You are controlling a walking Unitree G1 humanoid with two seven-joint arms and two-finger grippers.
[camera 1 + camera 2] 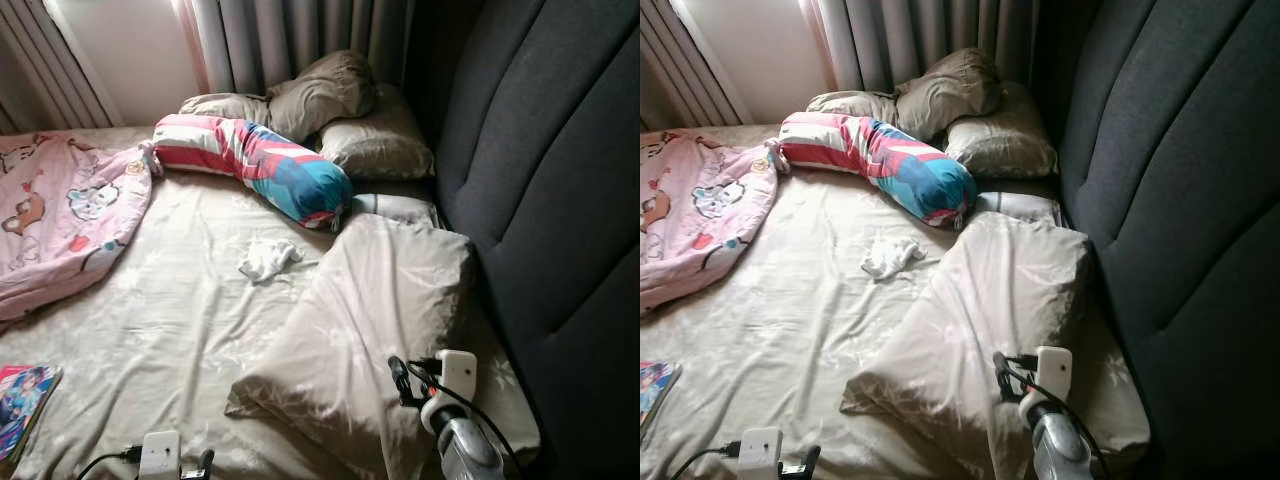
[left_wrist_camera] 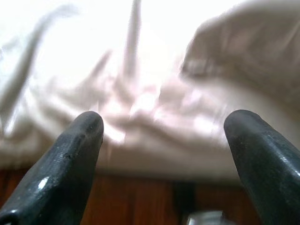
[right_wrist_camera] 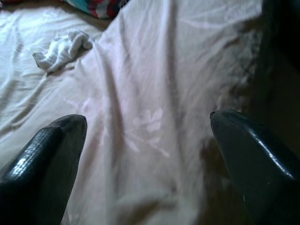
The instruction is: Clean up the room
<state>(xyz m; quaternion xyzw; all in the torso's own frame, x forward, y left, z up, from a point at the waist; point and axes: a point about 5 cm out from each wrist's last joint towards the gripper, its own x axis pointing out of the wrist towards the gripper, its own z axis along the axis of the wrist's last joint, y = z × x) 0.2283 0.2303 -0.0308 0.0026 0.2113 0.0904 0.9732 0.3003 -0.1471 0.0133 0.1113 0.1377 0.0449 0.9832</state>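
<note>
Bed (image 1: 190, 330) clutter is what you are dealing with, and from these views the tidying looks barely begun. A small crumpled white cloth (image 1: 268, 259) lies loose on the sheet near the middle of the bed, just beside the upper corner of the big beige pillow (image 1: 365, 330) that sprawls askew next to the dark headboard (image 1: 560, 180). A striped bolster (image 1: 255, 165) lies diagonally across the top, with two more beige pillows (image 1: 340, 110) heaped behind it against the curtains (image 1: 290, 40). A pink blanket (image 1: 60, 215) is bunched at the robot's left, and a colourful book (image 1: 22, 398) sits at the near left edge of the bed. None of this looks sorted yet.

Your right end effector (image 3: 147, 154) hovers over the big pillow with its fingers spread wide and nothing between them; the white cloth lies ahead of it and well apart. Your left end effector (image 2: 164, 150) hangs low at the near edge of the bed, also spread and empty, with the mattress side and dark floor beneath it.

For room, you have open sheet between the blanket and the big pillow. The headboard closes off the right arm's side tightly, so I judge a reach toward the cloth safer than a swing to the right.
</note>
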